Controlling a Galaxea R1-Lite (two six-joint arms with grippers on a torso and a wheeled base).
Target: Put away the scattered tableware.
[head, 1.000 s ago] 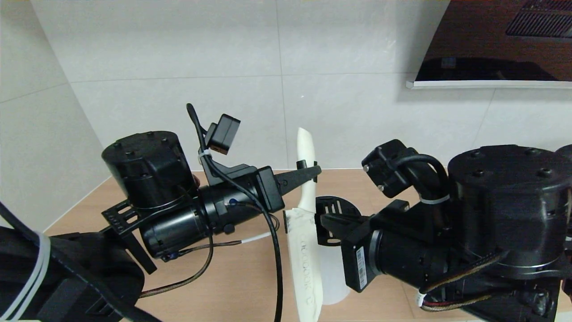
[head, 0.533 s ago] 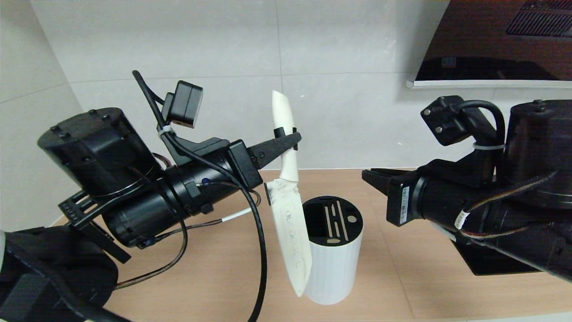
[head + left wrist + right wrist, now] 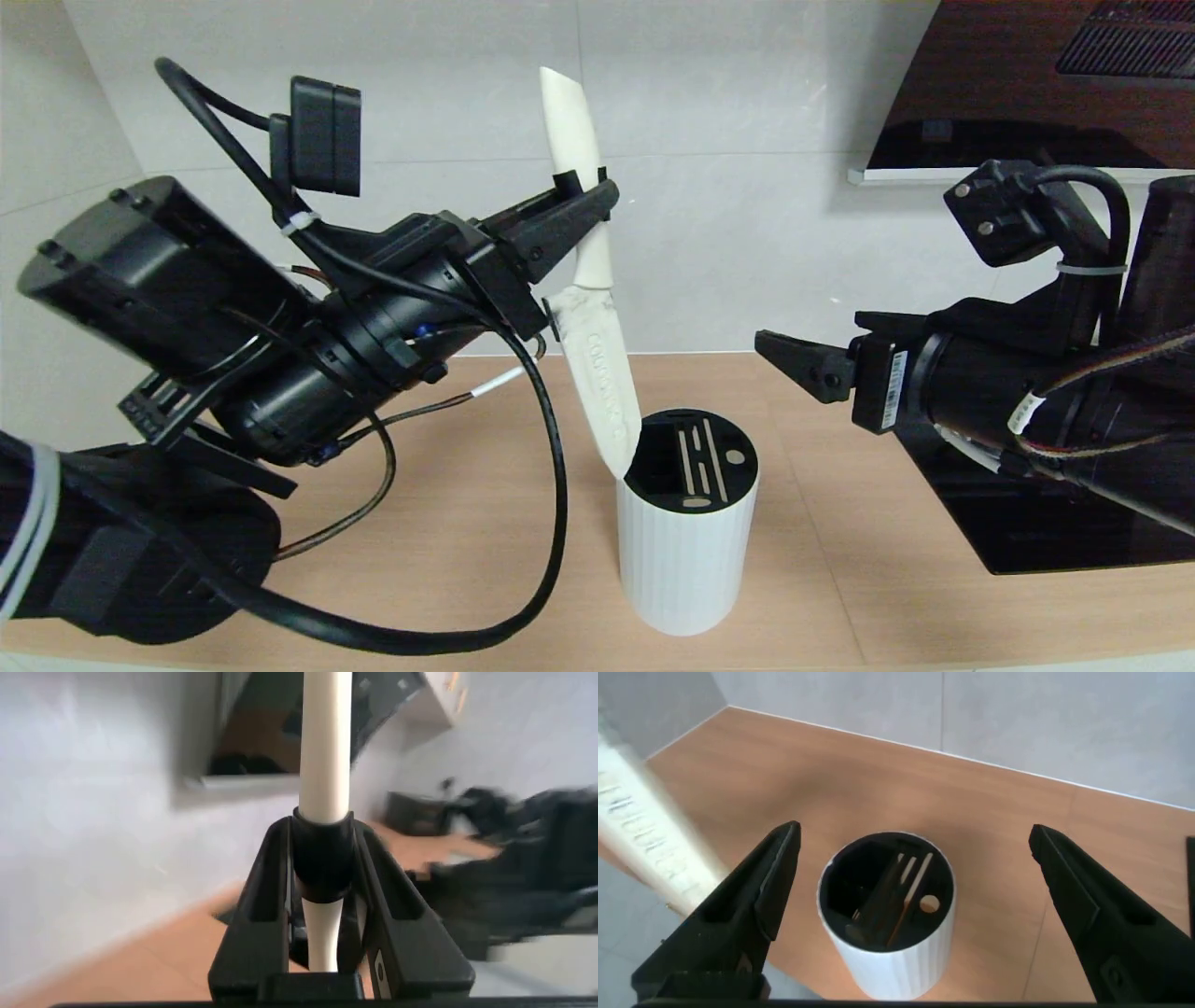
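Note:
My left gripper (image 3: 586, 198) is shut on the handle of a white knife (image 3: 597, 359), held high above the wooden counter with the blade pointing down. The blade's tip sits at the left rim of the white cylindrical knife holder (image 3: 686, 560), whose black top has several slots. In the left wrist view the fingers (image 3: 280, 873) clamp the knife's handle (image 3: 324, 756). My right gripper (image 3: 794, 359) hangs open to the right of the holder, above the counter. Its wrist view looks down on the holder (image 3: 887, 943) between the spread fingers, with the knife (image 3: 649, 835) at the side.
A black cooktop (image 3: 1027, 527) is set into the counter (image 3: 467, 560) at the right. A dark range hood (image 3: 1027, 93) hangs on the tiled wall above it. Loose cables from my left arm droop to the left of the holder.
My left arm has lifted the knife and brought its tip from beside the holder's wall up to the rim. My right arm has drawn back to the right, uncovering the holder.

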